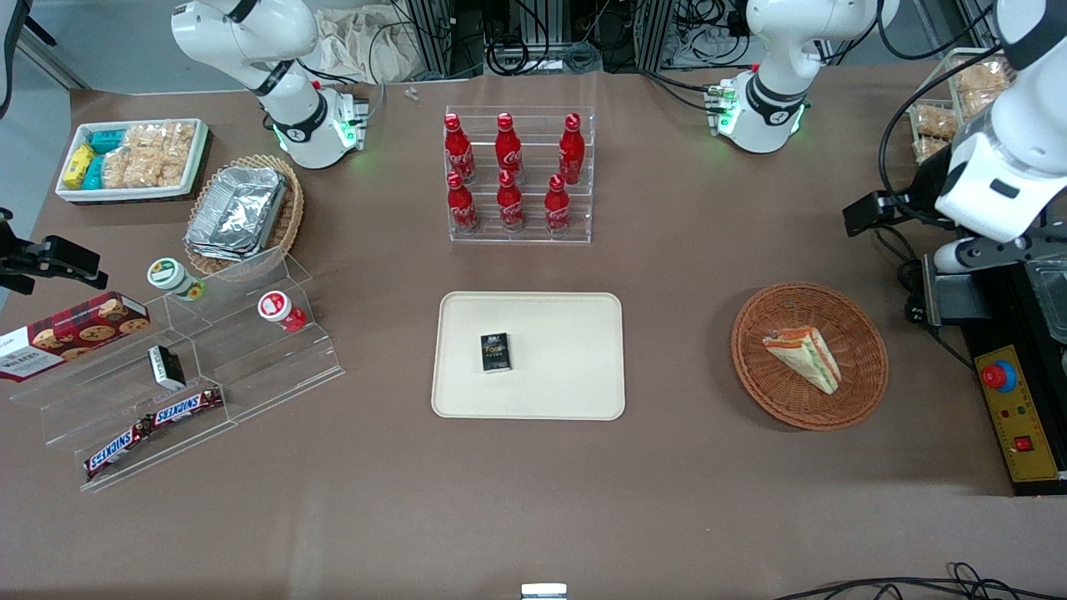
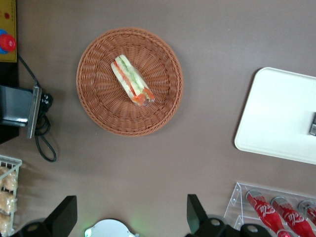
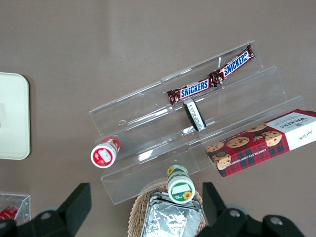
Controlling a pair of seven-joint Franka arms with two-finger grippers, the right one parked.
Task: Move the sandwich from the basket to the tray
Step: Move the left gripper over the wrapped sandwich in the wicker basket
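Sandwich (image 1: 804, 356) lies flat in the round woven basket (image 1: 859, 392), toward the working arm's end of the bench (image 1: 533, 500), untouched. In the wrist view the sandwich (image 2: 131, 81) rests near the middle of the basket (image 2: 98, 103), well below the hand (image 2: 129, 217), whose two dark fingers (image 2: 196, 212) stand spread wide apart, holding nothing. The hand hangs high above the bench, clear of the basket. The cream tray (image 1: 567, 383) sits mid-bench with a small dark box (image 1: 495, 352) on it, well apart from the basket.
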